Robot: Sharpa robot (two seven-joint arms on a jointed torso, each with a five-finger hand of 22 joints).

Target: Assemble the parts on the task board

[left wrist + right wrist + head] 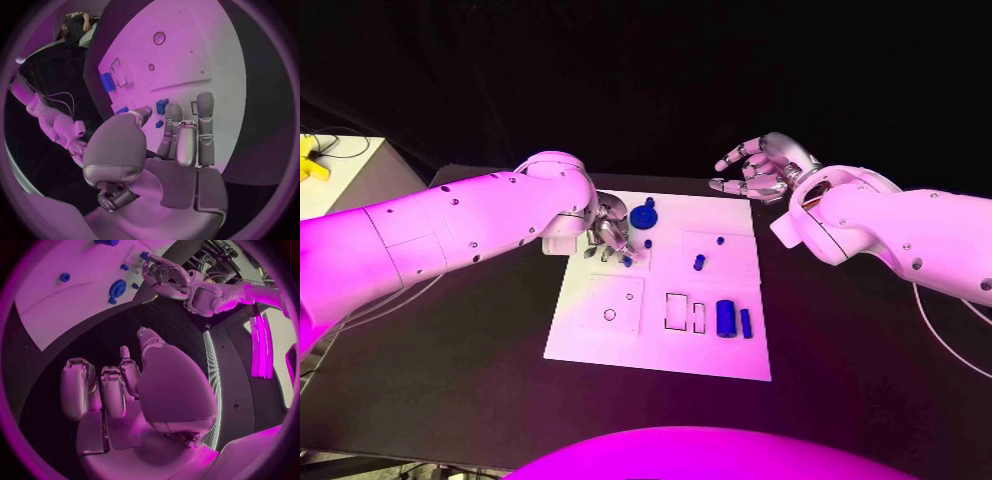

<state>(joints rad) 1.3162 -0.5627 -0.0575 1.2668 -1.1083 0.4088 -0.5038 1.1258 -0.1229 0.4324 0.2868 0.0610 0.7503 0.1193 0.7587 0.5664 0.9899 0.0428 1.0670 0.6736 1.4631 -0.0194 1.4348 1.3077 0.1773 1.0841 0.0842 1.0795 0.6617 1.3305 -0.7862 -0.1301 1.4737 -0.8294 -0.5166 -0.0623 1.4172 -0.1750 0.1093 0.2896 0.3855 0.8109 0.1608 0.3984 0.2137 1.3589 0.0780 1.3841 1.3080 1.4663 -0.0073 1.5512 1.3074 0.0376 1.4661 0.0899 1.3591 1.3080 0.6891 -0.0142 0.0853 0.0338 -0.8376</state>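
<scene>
The white task board [589,335] lies mid-table. My left hand [609,234] is low over its far left part, fingers stretched out and thumb apart. A small blue part [627,262] lies right at the fingertips [173,116], and in the left wrist view it is the small blue part [159,123] in the gap beside the thumb, not plainly gripped. A round blue part [643,215] sits just beyond the hand. My right hand [759,168] hovers past the board's far right corner, fingers apart, holding nothing.
More small blue parts [700,263] [720,240] lie mid-board. A blue cylinder [726,318] and a thin blue bar [746,322] lie near the board's front right, beside outlined slots [676,311]. A pale cabinet [358,170] stands at the far left.
</scene>
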